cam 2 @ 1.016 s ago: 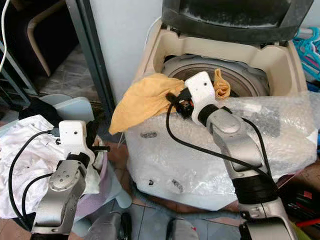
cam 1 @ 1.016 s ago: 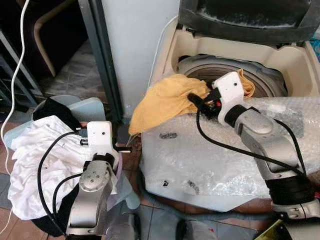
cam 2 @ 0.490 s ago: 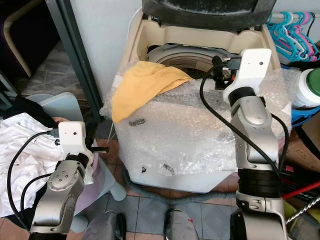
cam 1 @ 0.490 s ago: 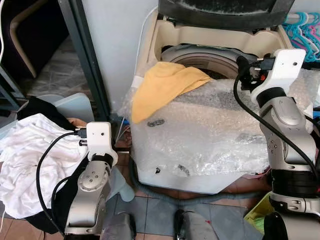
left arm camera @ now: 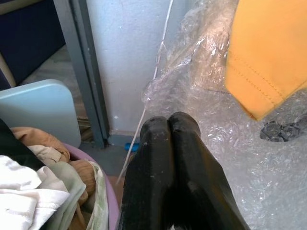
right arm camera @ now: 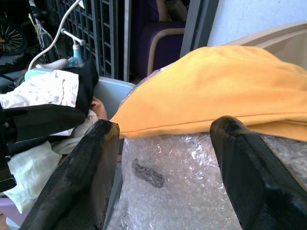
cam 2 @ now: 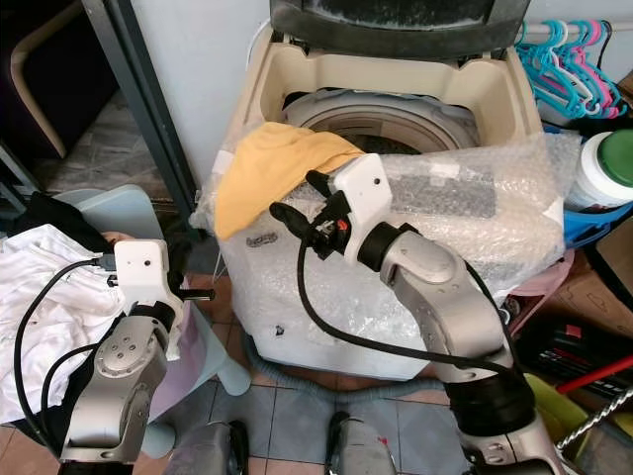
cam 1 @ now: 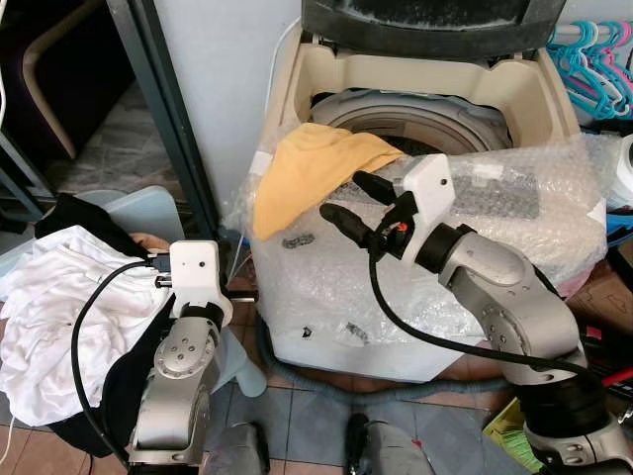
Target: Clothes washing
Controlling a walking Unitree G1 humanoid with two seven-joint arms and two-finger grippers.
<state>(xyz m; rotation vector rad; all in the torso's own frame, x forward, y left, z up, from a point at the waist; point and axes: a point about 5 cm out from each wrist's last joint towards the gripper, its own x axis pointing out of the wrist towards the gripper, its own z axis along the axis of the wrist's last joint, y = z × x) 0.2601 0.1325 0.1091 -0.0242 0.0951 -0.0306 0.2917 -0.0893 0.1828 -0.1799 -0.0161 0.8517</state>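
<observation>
Nearest the robot, the left tool [cam 1: 242, 295] hangs low beside a heap of white and dark laundry [cam 1: 59, 307], its two black fingers [left arm camera: 168, 167] pressed together and holding nothing, pointed toward the bubble-wrapped front of the washing machine [cam 1: 435, 287]. Farther out, the right tool [cam 1: 356, 203] reaches across the top of the machine with its fingers spread wide apart and empty, both fingers just short of the hanging edge of the yellow cloth [cam 1: 312, 168]. The cloth lies just beyond and slightly to the left of those fingertips, draped over the machine's front left corner: its upper part rests on the rim of the drum opening [cam 1: 415, 114], while its lower edge hangs down over the bubble wrap [cam 1: 514, 198]. Its long axis runs from that hanging corner up and back toward the drum. The right arm is plainly the nearer of the two to the cloth. Judging from this, the coming move is a short reach forward to close on the cloth and carry it rearward into the open drum behind, below the raised lid [cam 1: 435, 20].
</observation>
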